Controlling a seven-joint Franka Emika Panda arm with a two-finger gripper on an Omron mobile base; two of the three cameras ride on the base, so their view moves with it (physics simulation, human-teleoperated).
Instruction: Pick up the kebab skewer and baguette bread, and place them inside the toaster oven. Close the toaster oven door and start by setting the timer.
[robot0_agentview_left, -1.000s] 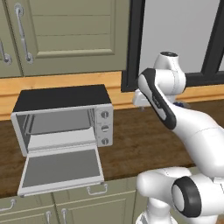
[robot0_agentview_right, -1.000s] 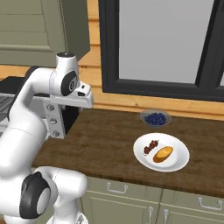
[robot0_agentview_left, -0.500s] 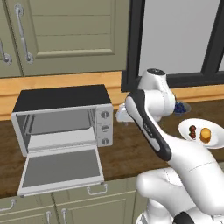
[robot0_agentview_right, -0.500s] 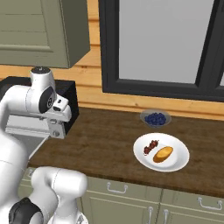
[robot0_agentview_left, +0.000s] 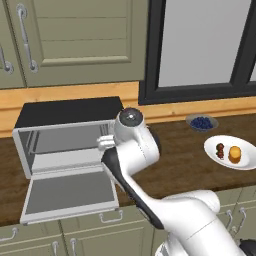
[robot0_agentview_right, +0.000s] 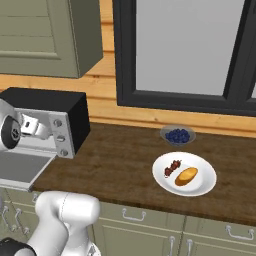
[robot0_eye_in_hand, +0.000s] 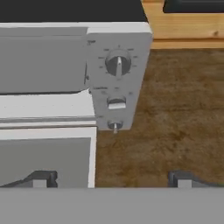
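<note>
The toaster oven (robot0_agentview_left: 70, 111) stands at the counter's left with an empty cavity. The toaster oven door (robot0_agentview_left: 70, 192) lies dropped flat toward me. On a white plate (robot0_agentview_right: 202, 187) at the right lie the dark kebab skewer (robot0_agentview_right: 172, 167) and the golden baguette bread (robot0_agentview_right: 186, 176), side by side. My gripper (robot0_eye_in_hand: 112, 179) is open, with nothing between its fingertips (robot0_eye_in_hand: 41, 178). It hovers in front of the oven's knob panel (robot0_eye_in_hand: 116, 78) and looks at the three knobs. The hand (robot0_agentview_left: 107, 142) sits at the oven's right front corner, far left of the plate.
A small bowl of dark blue berries (robot0_agentview_right: 177, 135) sits behind the plate near the window sill. Wall cabinets hang above the oven. The open door overhangs the counter's front edge. Bare wooden counter (robot0_agentview_right: 120, 160) lies between oven and plate.
The arm has swung left and down from above the middle of the counter to the front of the oven's knob panel. The gripper stayed open. Oven, plate and food have not moved.
</note>
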